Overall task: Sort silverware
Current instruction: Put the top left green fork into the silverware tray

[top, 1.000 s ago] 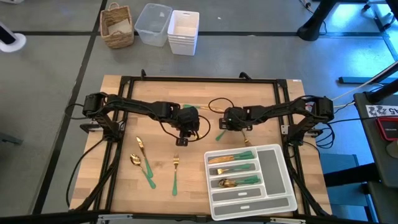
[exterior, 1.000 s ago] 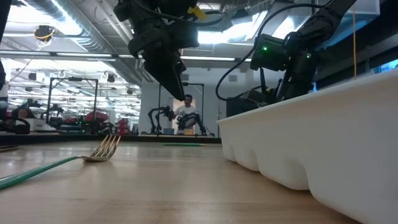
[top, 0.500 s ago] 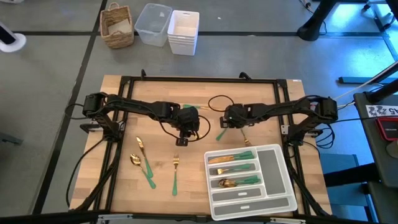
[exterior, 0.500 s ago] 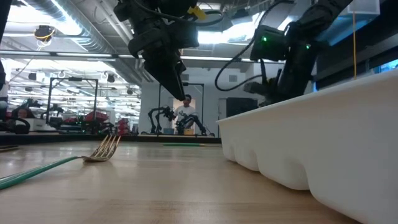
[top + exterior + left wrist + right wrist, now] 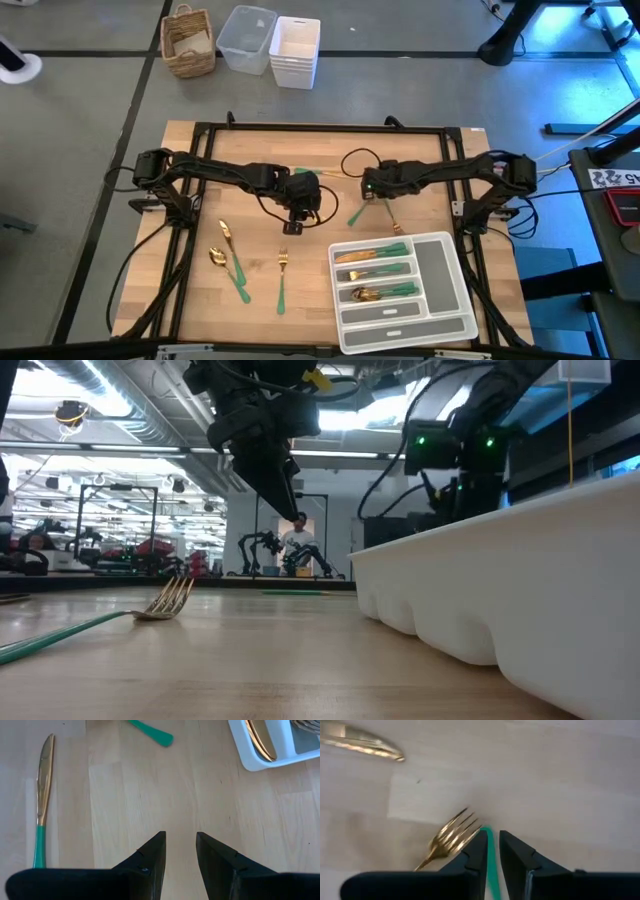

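High view: my two dark arms reach in over the pale slatted-wood worktop, which sits inside a black tube frame. My right tool is near the middle, pinched on the slim green handle of a piece of silverware that slants down toward the worktop; my right wrist view shows that green strip clamped between the narrow dark fingers, with a loose gold fork head just beside them and a smooth gold blade tip farther off. My left tool hangs over bare wood a little to the left, fingers parted and holding nothing, as the gap in the left wrist view shows. In that view a flat gold knife with a green handle lies on the boards. Toward the front left of the worktop lie a fork, a spoon and a third piece, all gold-headed and green-handled. The white moulded plastic tray at front right holds more of them lengthwise in the three back slots on its left side. In the low view the fork's curved tines rest on the wood.
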Tool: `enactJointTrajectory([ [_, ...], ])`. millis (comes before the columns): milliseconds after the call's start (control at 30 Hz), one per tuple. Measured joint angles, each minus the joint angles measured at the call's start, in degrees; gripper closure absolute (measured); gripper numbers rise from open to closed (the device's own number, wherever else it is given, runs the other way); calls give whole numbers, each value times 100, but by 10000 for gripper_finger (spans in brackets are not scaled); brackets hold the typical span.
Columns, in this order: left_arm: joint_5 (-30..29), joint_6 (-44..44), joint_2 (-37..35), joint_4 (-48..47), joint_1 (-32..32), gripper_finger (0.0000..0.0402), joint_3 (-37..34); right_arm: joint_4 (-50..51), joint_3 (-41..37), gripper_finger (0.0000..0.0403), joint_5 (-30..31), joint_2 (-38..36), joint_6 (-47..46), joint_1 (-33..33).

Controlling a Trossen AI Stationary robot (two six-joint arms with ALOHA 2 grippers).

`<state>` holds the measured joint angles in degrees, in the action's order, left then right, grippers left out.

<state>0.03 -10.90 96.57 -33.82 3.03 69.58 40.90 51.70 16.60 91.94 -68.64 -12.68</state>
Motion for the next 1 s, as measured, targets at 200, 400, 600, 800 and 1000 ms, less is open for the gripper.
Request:
enactJointTrajectory([
  [200,0,11,0,-1,0,300,0,-158,0,352,-68,216,273,-251],
  [400,0,17,0,-3,1,300,0,-868,0,352,-103,377,483,-283],
  [600,-2,20,0,-24,1,300,0,-1928,0,352,-453,714,894,-394],
  [800,-2,59,0,-26,2,300,0,-2416,4,352,-522,734,1194,-390],
  [1000,-2,79,0,-33,2,300,0,-2336,4,352,-677,345,1114,-299],
])
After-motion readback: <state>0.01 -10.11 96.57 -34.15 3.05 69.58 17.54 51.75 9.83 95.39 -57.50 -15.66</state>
